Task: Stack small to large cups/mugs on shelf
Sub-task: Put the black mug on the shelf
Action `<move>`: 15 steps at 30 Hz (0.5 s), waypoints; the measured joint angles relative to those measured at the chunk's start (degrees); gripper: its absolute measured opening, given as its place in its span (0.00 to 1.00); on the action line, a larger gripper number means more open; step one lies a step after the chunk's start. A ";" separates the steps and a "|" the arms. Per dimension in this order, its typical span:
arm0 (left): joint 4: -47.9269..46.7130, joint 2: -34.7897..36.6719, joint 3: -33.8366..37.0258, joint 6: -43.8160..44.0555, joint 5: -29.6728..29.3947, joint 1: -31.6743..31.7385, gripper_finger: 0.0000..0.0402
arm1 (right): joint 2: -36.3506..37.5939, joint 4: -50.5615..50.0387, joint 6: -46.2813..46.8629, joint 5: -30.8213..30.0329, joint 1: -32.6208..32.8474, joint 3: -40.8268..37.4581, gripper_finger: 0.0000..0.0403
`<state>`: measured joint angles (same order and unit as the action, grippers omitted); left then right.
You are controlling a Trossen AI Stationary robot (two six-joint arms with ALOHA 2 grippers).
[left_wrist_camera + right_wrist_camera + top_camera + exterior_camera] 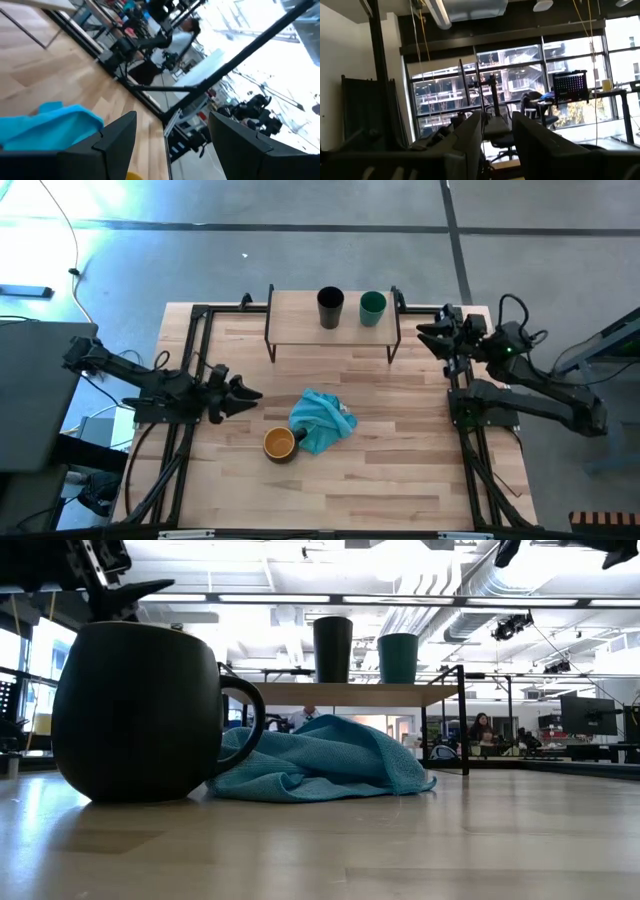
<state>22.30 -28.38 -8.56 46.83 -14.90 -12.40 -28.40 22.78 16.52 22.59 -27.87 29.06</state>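
Note:
The black cup (330, 307) (332, 648) and the green cup (372, 307) (398, 657) stand upright side by side on the shelf (300, 330) (350, 692) at the table's far edge. The dark mug (279, 444) (135, 710) with a yellow-orange inside stands on the table near its middle, handle against the teal cloth (322, 420) (320, 765) (50, 125). My left gripper (250, 393) (170, 135) hovers open, left of the cloth and above the mug's far-left side. My right gripper (425, 335) (497, 130) is open, raised just right of the shelf.
Black metal frames (190, 370) (460, 410) run along the table's left and right sides. The shelf's thin black legs (270, 340) stand on the table. Bare wood (400, 470) lies near and right of the cloth. People sit in the room far behind (480, 730).

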 joint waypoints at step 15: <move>-0.26 -21.66 -13.15 -12.34 8.58 0.00 0.59 | -0.02 -6.98 -2.93 -0.09 4.24 0.00 0.26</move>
<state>22.04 -50.04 -21.71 34.49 -6.31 -12.40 -28.42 15.79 13.59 22.50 -23.63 29.06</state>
